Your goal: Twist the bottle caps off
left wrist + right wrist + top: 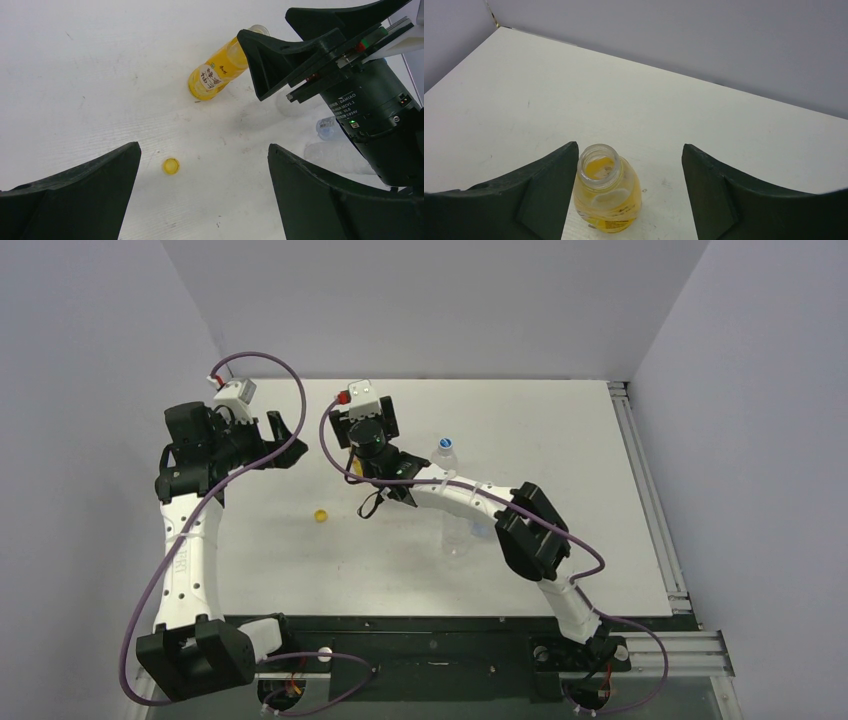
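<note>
The yellow cap (171, 166) lies loose on the tabletop (75, 75) near the empty left end effector (203, 147), whose fingers stand apart. Its yellow-orange bottle (606, 195) stands open-mouthed between the spread fingers of the right end effector (629, 150). A blue-topped cap (446, 442) sits on an upright clear bottle (444, 462) just to the right, so the right end effector looks nearer; the motor (365, 105) reads DAMIAO, and the yellow-orange bottle's label (212, 75) has black lettering.

The yellow-orange bottle (231, 61) has a white, black-lettered label (212, 78); the cap (171, 165) is yellow, the table (75, 75) white.
</note>
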Motion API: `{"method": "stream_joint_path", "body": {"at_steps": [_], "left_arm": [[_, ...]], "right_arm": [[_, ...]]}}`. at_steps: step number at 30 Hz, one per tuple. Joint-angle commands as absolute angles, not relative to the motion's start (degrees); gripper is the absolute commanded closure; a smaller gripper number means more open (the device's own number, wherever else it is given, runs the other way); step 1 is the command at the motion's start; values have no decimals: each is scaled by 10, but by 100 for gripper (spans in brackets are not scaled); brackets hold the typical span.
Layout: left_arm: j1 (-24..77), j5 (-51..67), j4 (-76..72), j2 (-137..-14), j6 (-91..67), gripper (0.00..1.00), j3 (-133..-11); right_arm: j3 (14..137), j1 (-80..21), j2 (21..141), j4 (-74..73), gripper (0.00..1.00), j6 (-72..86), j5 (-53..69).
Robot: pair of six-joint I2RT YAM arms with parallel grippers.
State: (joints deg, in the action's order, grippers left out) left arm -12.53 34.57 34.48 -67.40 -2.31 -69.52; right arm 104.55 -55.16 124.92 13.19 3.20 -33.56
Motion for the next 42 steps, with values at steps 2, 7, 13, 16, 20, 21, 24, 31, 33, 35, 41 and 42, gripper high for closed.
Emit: {"method": "stream_joint_path", "body": {"at_steps": [2, 7, 13, 16, 20, 21, 24, 31, 33, 35, 41, 42], "left_arm": [[-128, 358, 330, -656, -14, 4, -719], [-128, 359, 331, -657, -13, 3, -722], [-128, 361, 331, -656, -13, 3, -719], [-128, 363, 328, -655, -15, 4, -713], [-128, 364, 325, -655, -16, 3, -713], [-127, 365, 325, -656, -16, 3, -714], [-128, 364, 331, -658, -11, 3, -722], [-128, 392, 395, -686, 24, 4, -763], [-129, 402, 406, -692, 29, 4, -770], [-129, 411, 411, -691, 31, 3, -773], [-129, 437, 418, -685, 32, 4, -781], [-129, 438, 419, -686, 32, 4, -783]], "right_arm": [[1070, -550, 1203, 104, 28, 18, -320], [1082, -548, 1198, 93, 26, 14, -311], [1117, -541, 1201, 72, 25, 9, -298], [1132, -539, 1202, 65, 24, 7, -290], [1140, -541, 1195, 49, 22, 6, -274], [1140, -542, 1187, 46, 21, 6, -270], [1136, -544, 1146, 9, 20, 12, -264], [1049, -525, 1005, -176, 19, 71, -333], [992, -506, 957, -199, 19, 83, -329], [952, -481, 922, -224, 18, 101, -313], [887, -443, 876, -263, 15, 113, -231], [883, -442, 876, -266, 15, 111, -216]]}}
